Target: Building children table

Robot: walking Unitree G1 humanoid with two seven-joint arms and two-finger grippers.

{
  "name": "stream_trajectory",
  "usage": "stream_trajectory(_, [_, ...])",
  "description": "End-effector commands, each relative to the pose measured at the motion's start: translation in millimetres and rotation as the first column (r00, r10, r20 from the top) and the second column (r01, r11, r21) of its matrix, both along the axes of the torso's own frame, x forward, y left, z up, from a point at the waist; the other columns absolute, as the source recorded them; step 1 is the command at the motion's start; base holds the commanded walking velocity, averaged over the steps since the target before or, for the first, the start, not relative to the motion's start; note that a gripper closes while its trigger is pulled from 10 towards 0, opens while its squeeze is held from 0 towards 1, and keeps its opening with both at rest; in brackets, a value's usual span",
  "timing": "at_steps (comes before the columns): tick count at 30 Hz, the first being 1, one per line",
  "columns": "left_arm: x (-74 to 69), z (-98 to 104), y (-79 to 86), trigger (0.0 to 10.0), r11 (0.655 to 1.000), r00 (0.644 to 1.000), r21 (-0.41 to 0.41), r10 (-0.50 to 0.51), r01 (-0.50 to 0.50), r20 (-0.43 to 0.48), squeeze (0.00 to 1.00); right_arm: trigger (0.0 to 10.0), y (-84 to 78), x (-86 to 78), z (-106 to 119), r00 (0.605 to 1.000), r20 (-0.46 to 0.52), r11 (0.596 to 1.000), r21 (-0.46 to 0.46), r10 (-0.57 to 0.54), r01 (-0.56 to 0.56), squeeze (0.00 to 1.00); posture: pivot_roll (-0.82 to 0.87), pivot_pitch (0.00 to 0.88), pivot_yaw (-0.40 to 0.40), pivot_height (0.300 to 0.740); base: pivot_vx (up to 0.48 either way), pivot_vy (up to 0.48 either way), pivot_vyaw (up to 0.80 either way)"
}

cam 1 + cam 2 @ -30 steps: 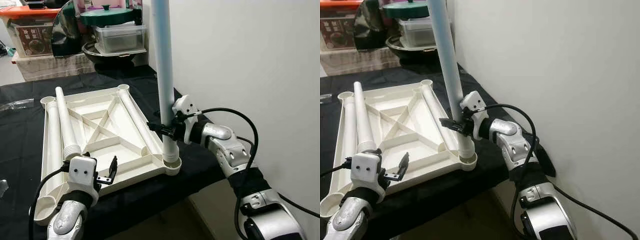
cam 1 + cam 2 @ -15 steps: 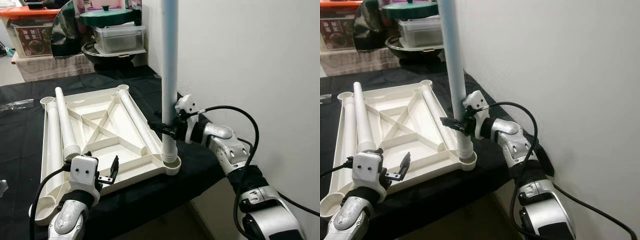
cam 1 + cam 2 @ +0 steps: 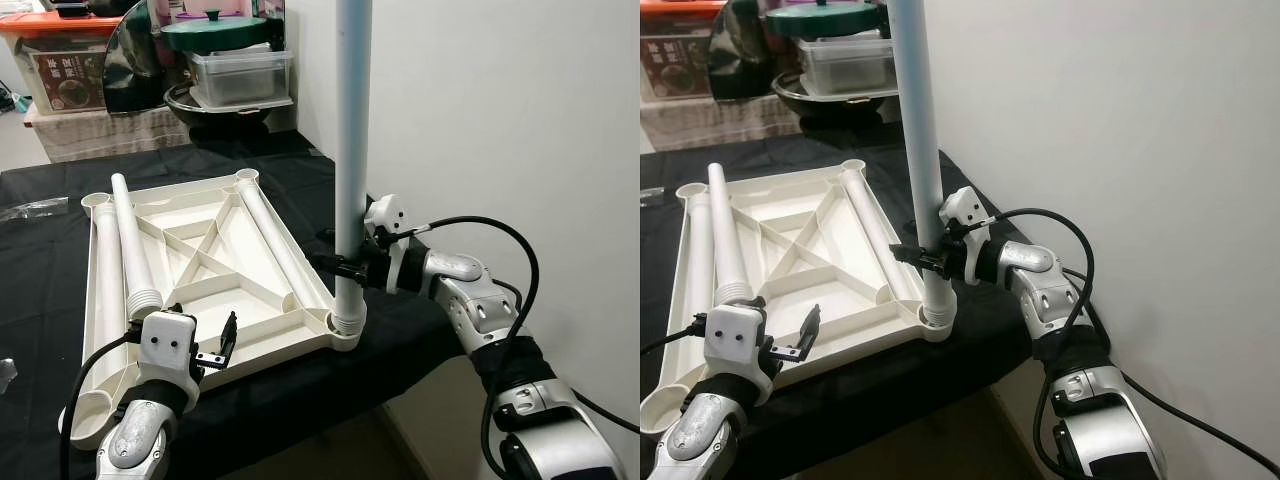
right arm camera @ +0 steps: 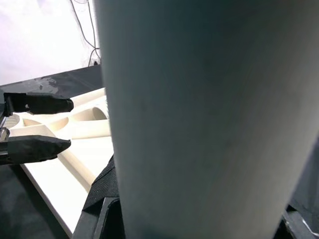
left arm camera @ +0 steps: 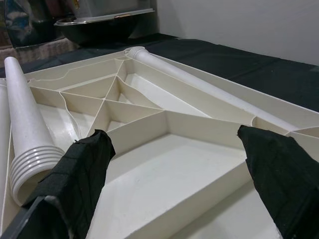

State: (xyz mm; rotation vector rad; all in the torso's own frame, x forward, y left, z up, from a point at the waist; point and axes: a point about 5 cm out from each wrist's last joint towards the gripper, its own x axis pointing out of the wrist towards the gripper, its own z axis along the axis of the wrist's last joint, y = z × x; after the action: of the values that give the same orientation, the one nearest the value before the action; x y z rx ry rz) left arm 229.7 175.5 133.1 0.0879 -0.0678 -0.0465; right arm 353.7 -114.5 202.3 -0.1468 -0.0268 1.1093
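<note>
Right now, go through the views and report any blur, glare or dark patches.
Left and right eye views: evenly lit and sharp, the upright white plastic table leg crisp. Left wrist view: the ribbed white tabletop underside is clear, the near black fingers soft. Right wrist view: the leg looms close, shaded and blurred.

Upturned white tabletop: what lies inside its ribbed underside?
Inside the tabletop, loose legs lie along its sides. An upright leg, gripped by the right gripper, stands in the near corner socket; its ribbed lower end is visible.
</note>
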Motion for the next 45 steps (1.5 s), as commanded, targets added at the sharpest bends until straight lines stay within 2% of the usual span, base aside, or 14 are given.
stream_trajectory(1, [0.7,-3.6,-0.3,10.0,1.0,1.0,0.001,-0.002,0.002,-0.022,0.0,10.0,0.6,-1.7,-5.5,1.0,-0.015,1.0,-0.016,0.014,-0.014,0.0,0.05,0.0,-0.057,0.74,0.0,0.0,0.0])
stream_trajectory(6, [0.9,-3.6,-0.1,10.0,1.0,1.0,0.002,0.0,0.0,-0.021,0.0,10.0,9.1,-7.7,-8.1,0.998,-0.018,0.998,-0.012,0.056,-0.056,0.0,0.06,0.0,-0.057,0.74,0.0,0.0,0.0])
stream_trajectory(9, [1.7,-3.0,0.3,10.0,1.0,1.0,0.001,0.002,-0.002,-0.018,0.0,10.0,21.2,-12.8,-19.4,0.997,-0.037,0.998,-0.007,0.068,-0.068,0.0,0.06,0.0,-0.056,0.74,0.0,0.0,0.0])
stream_trajectory(12, [2.0,-2.9,0.5,10.0,1.0,1.0,0.001,0.002,-0.002,-0.017,0.0,10.0,24.5,-14.5,-22.7,0.997,-0.044,0.997,-0.003,0.07,-0.071,0.0,0.06,0.0,-0.056,0.74,0.0,0.0,0.0])
stream_trajectory(17, [1.3,-3.5,1.0,10.0,1.0,1.0,-0.003,0.007,-0.008,-0.02,0.0,10.0,28.3,-17.5,-45.0,0.995,-0.095,1.0,0.006,-0.013,0.014,0.0,0.06,0.0,-0.058,0.74,0.0,0.0,0.0])
stream_trajectory(22, [0.8,-4.1,0.7,10.0,1.0,1.0,-0.005,0.008,-0.008,-0.023,0.0,10.0,24.8,-16.6,-50.9,0.989,-0.12,0.996,0.02,-0.084,0.087,0.0,0.05,0.0,-0.057,0.74,0.0,0.0,0.0])
stream_trajectory(24, [1.0,-5.1,0.4,10.0,1.0,1.0,-0.006,0.007,-0.007,-0.026,0.0,10.0,20.2,-18.3,-59.8,0.981,-0.137,0.99,-0.011,-0.137,0.137,0.0,0.05,0.0,-0.053,0.74,0.0,0.0,0.0])
stream_trajectory(27, [2.1,-6.0,-0.9,10.0,1.0,1.0,-0.009,0.001,-0.002,-0.031,0.0,10.0,22.2,-25.3,-71.2,0.965,-0.205,0.986,-0.026,-0.165,0.163,0.0,0.04,0.0,-0.049,0.74,0.0,0.0,0.0])
stream_trajectory(33, [2.5,-6.9,-1.3,10.0,1.0,0.999,-0.01,-0.001,0.001,-0.034,0.0,10.0,25.5,-26.0,-78.0,0.95,-0.245,0.981,-0.039,-0.193,0.19,0.0,0.04,0.0,-0.047,0.74,0.0,0.0,0.0])
stream_trajectory(42, [1.3,-7.5,0.0,10.0,1.0,0.999,-0.009,0.006,-0.006,-0.039,0.0,10.0,27.6,-21.4,-90.1,0.889,-0.314,0.942,-0.093,-0.334,0.321,0.0,0.04,0.0,-0.054,0.74,0.0,0.0,0.0])
stream_trajectory(43, [1.2,-7.3,-0.1,10.0,1.0,0.999,-0.01,0.008,-0.009,-0.038,0.0,10.0,29.7,-21.3,-93.8,0.866,-0.323,0.924,-0.105,-0.382,0.368,0.0,0.04,0.0,-0.056,0.74,0.0,0.0,0.0])
stream_trajectory(45, [1.1,-7.2,-0.2,10.0,1.0,0.999,-0.011,0.009,-0.009,-0.037,0.0,10.0,30.6,-21.5,-94.6,0.859,-0.325,0.918,-0.106,-0.395,0.382,0.0,0.04,0.0,-0.056,0.74,0.0,0.0,0.0])
